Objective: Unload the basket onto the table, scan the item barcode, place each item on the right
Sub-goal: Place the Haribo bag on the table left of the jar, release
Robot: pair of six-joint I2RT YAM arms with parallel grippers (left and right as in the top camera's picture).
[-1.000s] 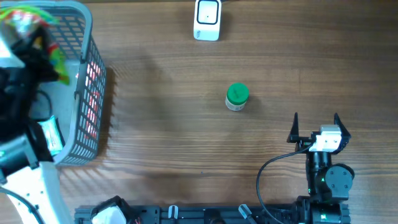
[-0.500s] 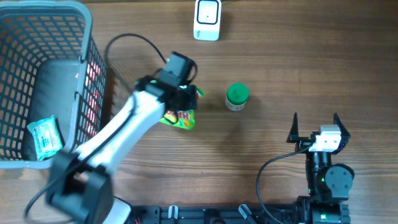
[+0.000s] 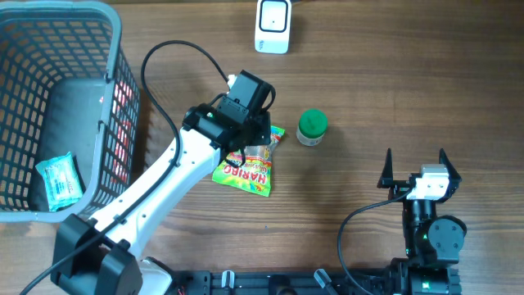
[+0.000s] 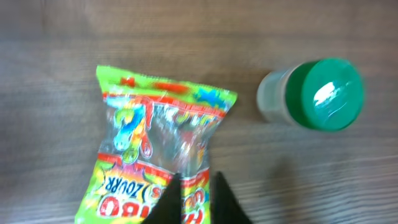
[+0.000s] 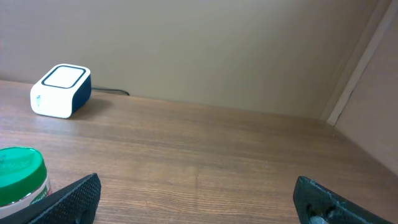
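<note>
While the left jaws stood almost together well above the candy bag (image 4: 155,155), holding nothing, the bag lay flat on the worktop (image 3: 393,82) with its printed face up and its far edge stretching away ahead of the tips. A green-lidded jar (image 4: 317,93) stood upright ahead of those jaws and off to their right, near the bag's corner but apart from it. The scanner (image 3: 273,24) sat well beyond the jaws, past both bag and jar, at the far edge of the worktop. Well off to the jaws' left stood the basket (image 3: 115,98), with a small pale packet (image 3: 59,180) lying inside it.

The right jaws were spread wide and held nothing. From them the jar was close ahead on the left, and the scanner was well ahead on the same side.

As a judgement, the task was at an early stage. The item was out on the worktop and in no grip, and it was well apart from the scanner, so the scan itself looked not yet done. No barcode could be made out on the face that showed; it was probably underneath. What seemed left was to lift the bag, carry it forward of the jaws towards the scanner, and turn its barcode side to the scanner's window.
</note>
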